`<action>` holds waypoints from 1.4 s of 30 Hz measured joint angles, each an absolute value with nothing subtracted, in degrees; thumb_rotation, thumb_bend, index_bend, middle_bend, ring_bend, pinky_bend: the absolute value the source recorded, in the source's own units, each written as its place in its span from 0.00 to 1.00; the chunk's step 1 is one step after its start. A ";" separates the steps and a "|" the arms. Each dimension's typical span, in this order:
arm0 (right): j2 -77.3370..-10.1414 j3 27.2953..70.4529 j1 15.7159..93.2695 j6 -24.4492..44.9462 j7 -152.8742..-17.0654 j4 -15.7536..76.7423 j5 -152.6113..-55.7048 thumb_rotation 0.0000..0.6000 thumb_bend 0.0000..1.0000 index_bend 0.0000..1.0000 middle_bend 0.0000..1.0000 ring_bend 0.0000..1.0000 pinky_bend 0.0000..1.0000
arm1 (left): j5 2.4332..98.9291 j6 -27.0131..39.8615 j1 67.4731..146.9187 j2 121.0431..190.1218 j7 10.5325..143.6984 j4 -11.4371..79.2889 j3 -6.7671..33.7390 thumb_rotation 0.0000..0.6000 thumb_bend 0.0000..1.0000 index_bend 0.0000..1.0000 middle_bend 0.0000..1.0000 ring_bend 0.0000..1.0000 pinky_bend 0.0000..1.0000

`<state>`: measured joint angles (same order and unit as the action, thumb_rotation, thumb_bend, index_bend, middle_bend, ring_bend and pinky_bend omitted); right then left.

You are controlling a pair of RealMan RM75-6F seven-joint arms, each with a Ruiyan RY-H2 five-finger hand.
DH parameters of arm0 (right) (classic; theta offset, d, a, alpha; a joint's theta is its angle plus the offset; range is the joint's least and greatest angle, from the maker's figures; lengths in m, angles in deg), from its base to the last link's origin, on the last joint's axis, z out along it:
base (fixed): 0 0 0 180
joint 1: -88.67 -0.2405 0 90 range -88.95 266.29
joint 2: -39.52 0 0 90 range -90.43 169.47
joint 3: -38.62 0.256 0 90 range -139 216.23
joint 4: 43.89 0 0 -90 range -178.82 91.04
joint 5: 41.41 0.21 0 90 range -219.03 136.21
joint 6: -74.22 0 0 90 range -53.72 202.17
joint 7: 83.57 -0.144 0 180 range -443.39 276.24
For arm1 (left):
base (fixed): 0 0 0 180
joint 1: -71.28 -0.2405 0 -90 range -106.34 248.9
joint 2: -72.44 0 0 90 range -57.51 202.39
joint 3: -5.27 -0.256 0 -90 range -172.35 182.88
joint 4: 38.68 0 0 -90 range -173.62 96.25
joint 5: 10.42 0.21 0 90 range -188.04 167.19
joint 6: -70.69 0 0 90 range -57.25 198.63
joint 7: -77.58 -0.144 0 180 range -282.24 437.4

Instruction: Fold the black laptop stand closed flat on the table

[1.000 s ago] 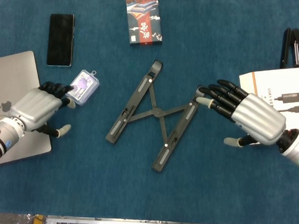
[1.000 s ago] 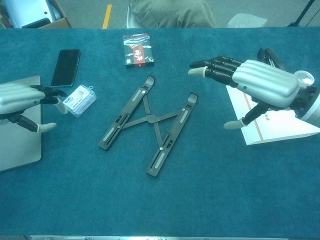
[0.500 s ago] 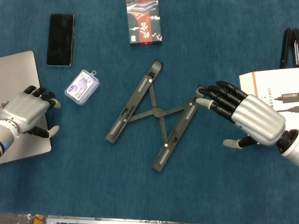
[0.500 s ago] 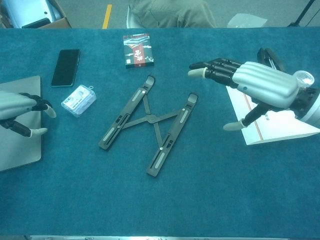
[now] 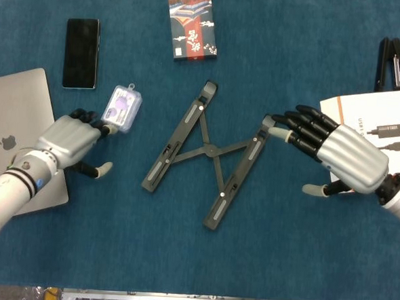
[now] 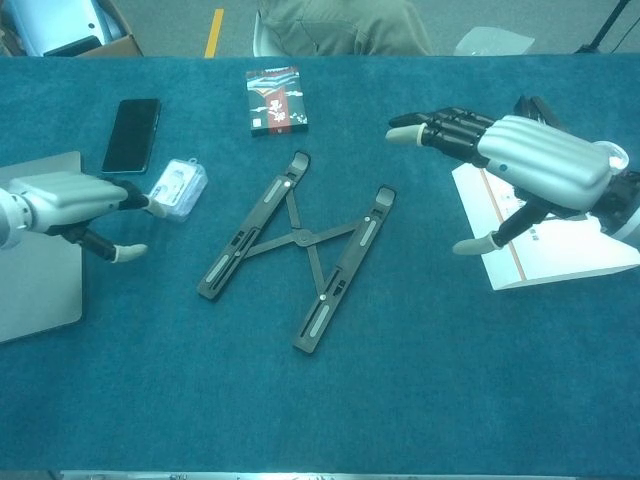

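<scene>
The black laptop stand (image 5: 205,156) (image 6: 300,250) lies spread in an X shape on the blue table, its two long bars nearly parallel. My right hand (image 5: 335,153) (image 6: 520,155) hovers to the right of the stand with its fingers stretched toward the top end of the right bar; it holds nothing. My left hand (image 5: 71,139) (image 6: 75,195) is at the left, beside the laptop, and its fingertips touch a small clear plastic case (image 5: 121,108) (image 6: 178,187). That hand is well apart from the stand.
A silver laptop (image 5: 10,145) lies at the left edge. A black phone (image 5: 81,52) and a red and black box (image 5: 192,26) sit at the back. A white carton (image 5: 385,124) and a black clip (image 5: 390,63) are at the right.
My left hand drew back onto the laptop, then came forward again and pushed the clear case up and to the right. My right hand shifted slightly right. The stand has not moved.
</scene>
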<state>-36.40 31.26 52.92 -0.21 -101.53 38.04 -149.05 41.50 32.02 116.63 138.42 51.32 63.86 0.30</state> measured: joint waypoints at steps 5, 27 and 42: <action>-36.50 31.31 53.06 -0.30 -101.95 37.75 -148.99 1.00 0.02 0.00 0.00 0.00 0.06 | 42.32 31.42 117.55 140.28 52.56 62.16 1.67 0.41 0.36 0.07 0.05 0.00 0.06; -37.86 31.54 52.35 2.07 -98.16 37.50 -149.52 1.00 0.02 0.00 0.00 0.00 0.06 | 64.89 13.92 107.12 139.48 56.56 59.08 -1.70 1.00 0.36 0.06 0.10 0.05 0.06; -42.25 33.31 50.30 4.94 -90.75 34.29 -150.08 1.00 0.02 0.00 0.00 0.00 0.06 | 53.42 24.66 108.43 134.77 66.23 68.32 1.42 0.24 0.34 0.27 0.18 0.10 0.09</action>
